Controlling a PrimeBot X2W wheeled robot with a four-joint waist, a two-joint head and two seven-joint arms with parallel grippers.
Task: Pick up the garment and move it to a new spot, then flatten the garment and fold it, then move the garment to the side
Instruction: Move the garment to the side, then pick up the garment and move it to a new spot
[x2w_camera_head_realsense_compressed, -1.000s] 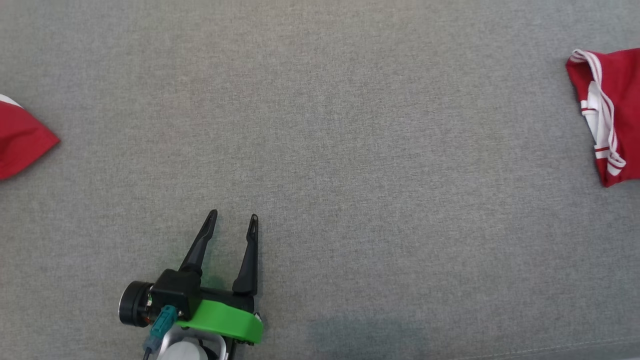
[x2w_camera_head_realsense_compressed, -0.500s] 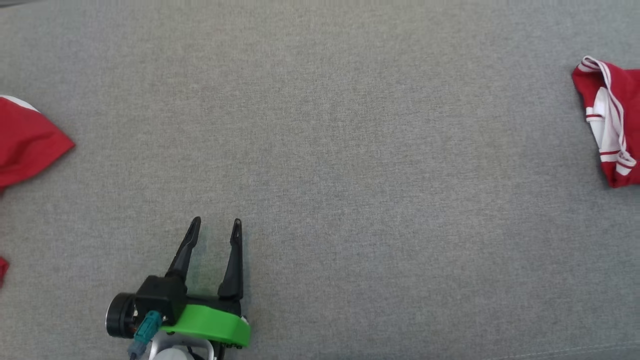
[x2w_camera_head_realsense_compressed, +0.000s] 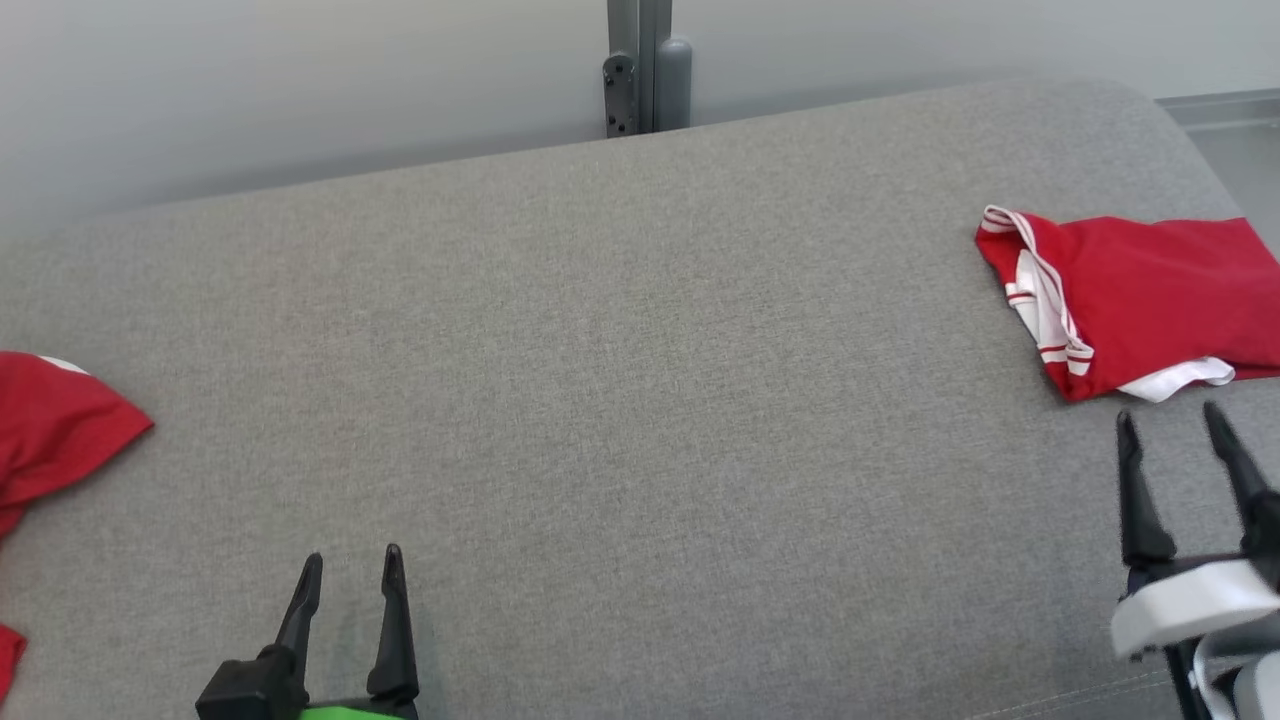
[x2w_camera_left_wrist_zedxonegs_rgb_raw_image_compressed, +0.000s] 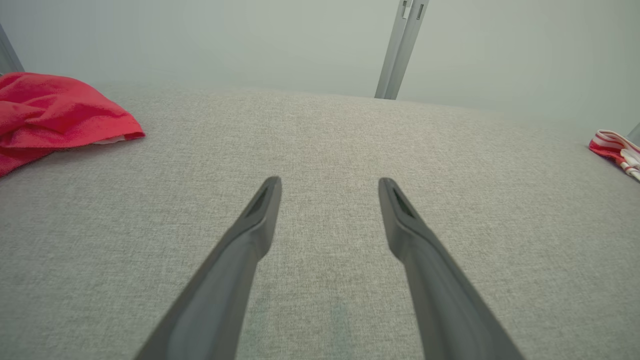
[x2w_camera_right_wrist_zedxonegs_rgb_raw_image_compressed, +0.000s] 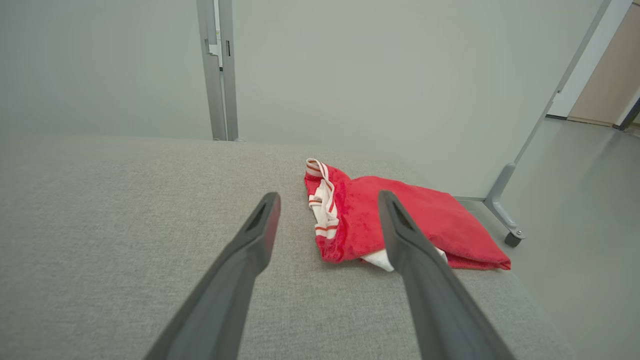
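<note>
Item: folded red garment, white-striped trim. Location: right end of grey desk, just beyond right pincer. Both pincers spread, empty; left pincer well apart. Likely light, limp; pinch through all layers at the near folded edge.

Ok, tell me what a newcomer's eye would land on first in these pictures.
The folded red garment with white striped trim stands out first, lying at the right end of the grey padded surface. The right gripper sits close in front of it, open and empty. A rumpled red cloth lies at the far left, with the left gripper open over bare fabric.
</note>
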